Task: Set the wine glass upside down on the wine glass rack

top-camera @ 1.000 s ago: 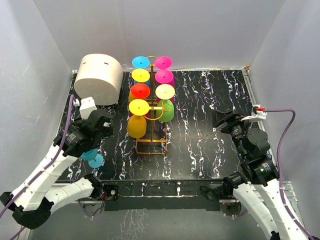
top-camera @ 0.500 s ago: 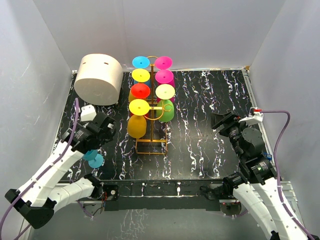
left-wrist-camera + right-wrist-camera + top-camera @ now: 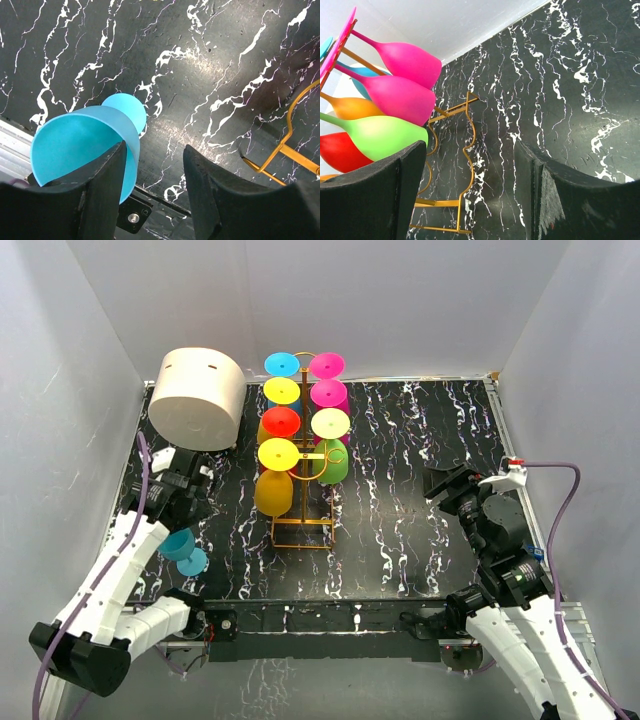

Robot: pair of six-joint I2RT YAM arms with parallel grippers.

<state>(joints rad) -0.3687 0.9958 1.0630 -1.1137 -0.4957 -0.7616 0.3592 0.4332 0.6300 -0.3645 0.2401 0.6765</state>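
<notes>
The cyan wine glass stands on the black marbled table at the front left, apart from the rack. In the left wrist view its bowl faces the camera at lower left. My left gripper is open and empty, just behind and above the glass; the bowl's rim shows beside the left finger. The golden wire rack stands at centre with several coloured glasses hung upside down. My right gripper is open and empty at the right, facing the rack.
A cream cylindrical container stands at the back left. White walls enclose the table on three sides. A corner of the rack's base shows in the left wrist view. The table's front edge rail lies near the cyan glass.
My left arm has come down toward the cyan glass. The right arm shifted slightly.
</notes>
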